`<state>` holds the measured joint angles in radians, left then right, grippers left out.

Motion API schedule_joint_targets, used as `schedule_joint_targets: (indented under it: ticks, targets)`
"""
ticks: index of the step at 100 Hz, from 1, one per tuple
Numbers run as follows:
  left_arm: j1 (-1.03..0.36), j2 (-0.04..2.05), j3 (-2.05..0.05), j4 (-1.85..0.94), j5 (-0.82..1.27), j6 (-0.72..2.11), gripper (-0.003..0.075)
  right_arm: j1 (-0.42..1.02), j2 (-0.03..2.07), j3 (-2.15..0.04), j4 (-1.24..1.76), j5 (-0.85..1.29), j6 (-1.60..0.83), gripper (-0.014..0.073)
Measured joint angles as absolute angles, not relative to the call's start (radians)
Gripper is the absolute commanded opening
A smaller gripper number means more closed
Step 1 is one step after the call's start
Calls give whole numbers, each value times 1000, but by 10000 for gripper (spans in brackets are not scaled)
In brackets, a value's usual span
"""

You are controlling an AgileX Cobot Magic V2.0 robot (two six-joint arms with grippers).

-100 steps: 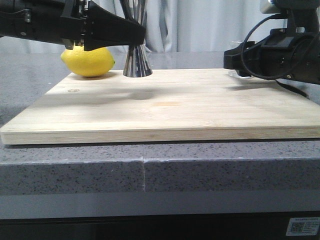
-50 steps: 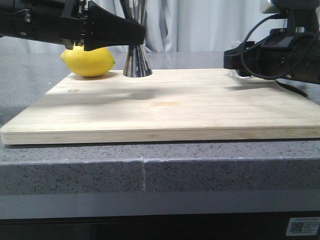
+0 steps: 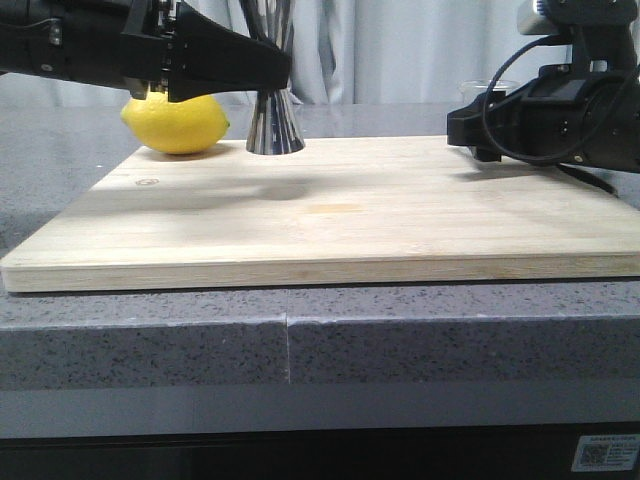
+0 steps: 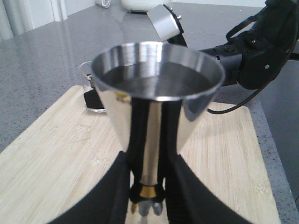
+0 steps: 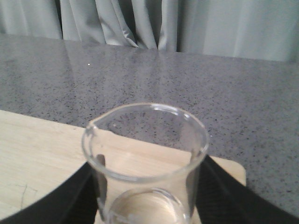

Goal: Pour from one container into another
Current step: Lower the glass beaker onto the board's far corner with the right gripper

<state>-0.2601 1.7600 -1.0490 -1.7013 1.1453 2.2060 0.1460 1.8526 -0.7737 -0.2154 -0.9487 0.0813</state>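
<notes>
A: Right gripper (image 3: 478, 125), note it. The beaker (image 5: 145, 161) sat low on the far right corner of the board (image 3: 330, 215) a moment ago; now its rim shows about as high as before, above the gripper body, and the glass foot I could see on the wood is hidden behind the gripper.

B: So it hasn't lifted. Grip?

A: Opening around the glass. Right wrist view has a dark finger (image 5: 70, 198) to each side of the wall, lip pointing off to one side. Looks empty or nearly so; hard to tell through clear glass.

B: And the left?

A: Left gripper (image 4: 145, 184) unchanged, clamped round the jigger (image 4: 156, 100) at its gold-banded waist. Jigger is held upright above the board, just beside the lemon (image 3: 176, 122).

B: Meaning?

A: My read: right gripper letting go, no carry yet. The two vessels are well apart, so the beaker must cross the board before any tipping.
</notes>
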Motion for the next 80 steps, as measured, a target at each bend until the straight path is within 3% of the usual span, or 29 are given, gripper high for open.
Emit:
schedule_joint_targets:
  ticks: [80]
  targets:
    - [-260, 1760, -1049, -1701, 1145, 2206, 59, 146, 1853, -774, -215, -945, 81, 433]
